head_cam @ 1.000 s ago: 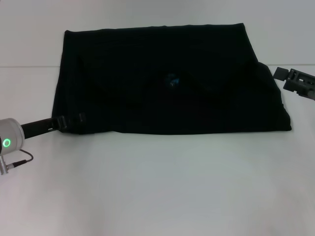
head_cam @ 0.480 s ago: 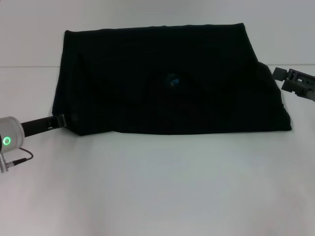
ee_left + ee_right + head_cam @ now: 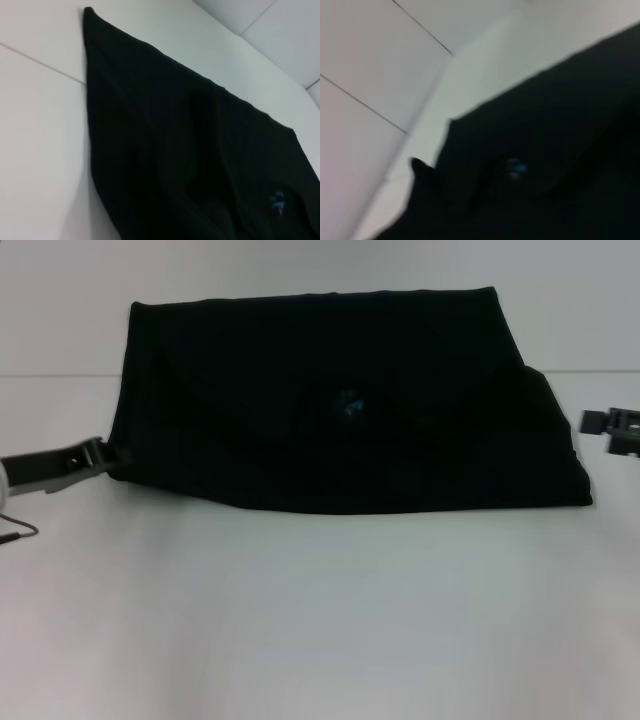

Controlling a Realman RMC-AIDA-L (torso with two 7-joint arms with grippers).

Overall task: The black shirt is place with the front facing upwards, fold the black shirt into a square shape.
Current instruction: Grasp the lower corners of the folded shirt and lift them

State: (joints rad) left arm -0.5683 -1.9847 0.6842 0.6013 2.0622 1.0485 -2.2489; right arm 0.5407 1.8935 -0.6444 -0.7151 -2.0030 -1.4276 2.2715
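The black shirt [image 3: 300, 360] lies on the white table as a wide folded rectangle, its small blue neck label [image 3: 350, 403] near the middle. No lettering shows. My left gripper [image 3: 100, 453] sits low at the shirt's left edge, closed on the cloth. Off the shirt's right edge my right gripper [image 3: 592, 421] hovers with a clear gap to the cloth. The left wrist view looks along the black shirt [image 3: 190, 150] with the label [image 3: 276, 201] at the view's lower right. The right wrist view shows the black shirt [image 3: 560, 150] and the label [image 3: 516, 166], blurred.
The white table [image 3: 320, 620] stretches wide and bare in front of the shirt. A thin seam line [image 3: 50, 375] crosses the surface behind the shirt's left side. A cable [image 3: 18, 533] trails from my left arm.
My left gripper has closed on the shirt's lower left corner and lifted it slightly. My right gripper has pulled away to the right, off the shirt's edge.
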